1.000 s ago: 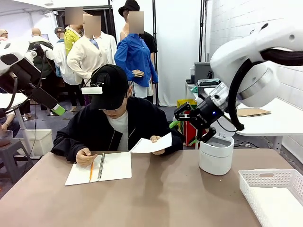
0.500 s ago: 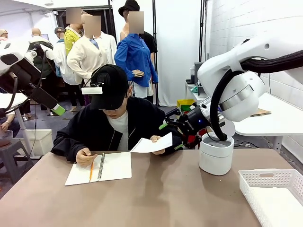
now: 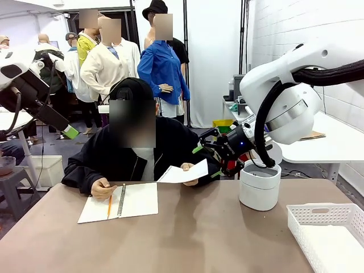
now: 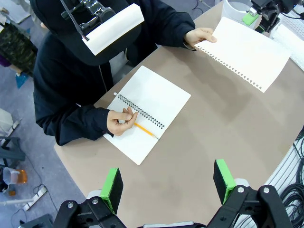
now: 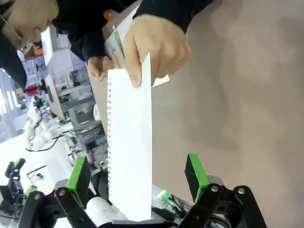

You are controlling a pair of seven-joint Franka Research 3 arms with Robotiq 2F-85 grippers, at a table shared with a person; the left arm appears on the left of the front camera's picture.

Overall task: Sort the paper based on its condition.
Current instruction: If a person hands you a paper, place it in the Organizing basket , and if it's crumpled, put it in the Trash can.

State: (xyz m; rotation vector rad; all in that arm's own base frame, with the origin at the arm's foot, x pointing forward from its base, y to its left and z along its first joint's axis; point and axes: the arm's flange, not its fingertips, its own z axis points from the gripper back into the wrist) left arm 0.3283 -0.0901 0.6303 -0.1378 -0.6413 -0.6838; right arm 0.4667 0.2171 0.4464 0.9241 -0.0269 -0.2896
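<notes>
White paper (image 5: 129, 142) held out by person's hand (image 5: 154, 47), lower edge between right pincer's (image 5: 137, 178) open jaws, contact unclear.

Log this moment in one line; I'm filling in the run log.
stage: handover | person: holds out sheet | right hand: open, sheet between fingers, not gripped | left hand: open, raised above table

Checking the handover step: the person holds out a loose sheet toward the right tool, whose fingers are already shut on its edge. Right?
Not quite. The right tool is open: the right wrist view shows the sheet between its fingers, untouched, held out by the person's hand.
</notes>
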